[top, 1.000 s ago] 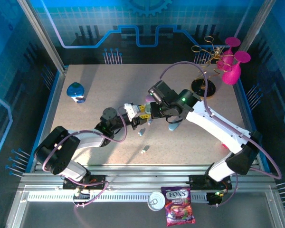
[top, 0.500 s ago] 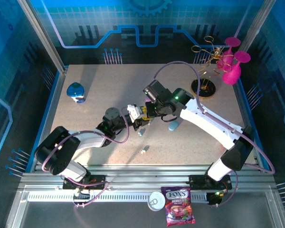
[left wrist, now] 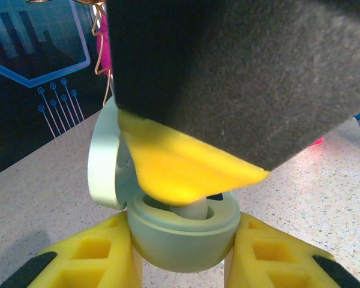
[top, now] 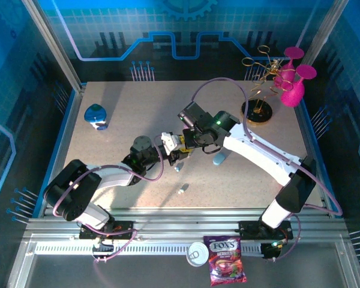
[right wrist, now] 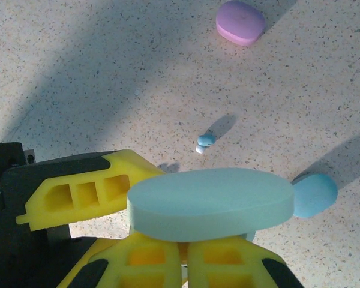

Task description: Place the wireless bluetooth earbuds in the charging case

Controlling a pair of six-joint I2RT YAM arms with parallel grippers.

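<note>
My left gripper (left wrist: 183,264) is shut on the base of an open pale teal charging case (left wrist: 183,237), held well above the table with its lid (left wrist: 105,159) swung up on the left. My right gripper (top: 183,146) hangs right over the case, its yellow fingertips (left wrist: 180,168) shut just above a pale earbud (left wrist: 191,210) that sits in the case's well. From the right wrist, the lid (right wrist: 210,204) covers the case and my shut right gripper (right wrist: 186,258) shows below it. Two loose earbuds (top: 177,168) (top: 182,189) lie on the table in front; one earbud (right wrist: 204,143) shows from the right wrist.
A blue case (top: 219,159) lies just right of the grippers and a purple case (right wrist: 240,21) farther off. A blue object (top: 96,116) stands at the far left. Pink vases and a gold wire stand (top: 291,81) fill the back right corner.
My right arm has moved only a little and kept its gripper over the open case. The left arm has held the case still.
</note>
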